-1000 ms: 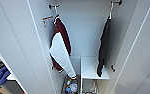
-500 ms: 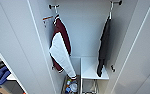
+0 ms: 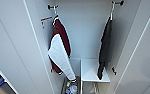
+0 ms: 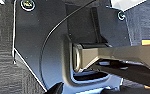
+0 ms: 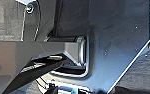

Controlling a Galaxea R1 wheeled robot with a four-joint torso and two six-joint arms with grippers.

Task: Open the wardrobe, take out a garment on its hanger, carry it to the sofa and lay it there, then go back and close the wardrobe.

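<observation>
The wardrobe (image 3: pixel 86 32) stands open in the head view, its white doors swung out to both sides. The black garment (image 3: pixel 104 47) hangs at the right of the wardrobe on its white hanger (image 3: pixel 111 12), hooked over a dark peg at the top. Its lower end reaches down to a white shelf (image 3: pixel 92 71). At the left hangs a maroon garment with a white panel (image 3: pixel 59 50) on another peg. The sofa is out of view.
The left door (image 3: pixel 13 50) and the right door (image 3: pixel 143 50) flank the opening. Small coloured items (image 3: pixel 71 87) lie on the wardrobe floor under the maroon garment. A dark hook (image 3: pixel 113 71) sits on the right inner wall. The wrist views look down on dark carpet (image 4: pixel 1 50).
</observation>
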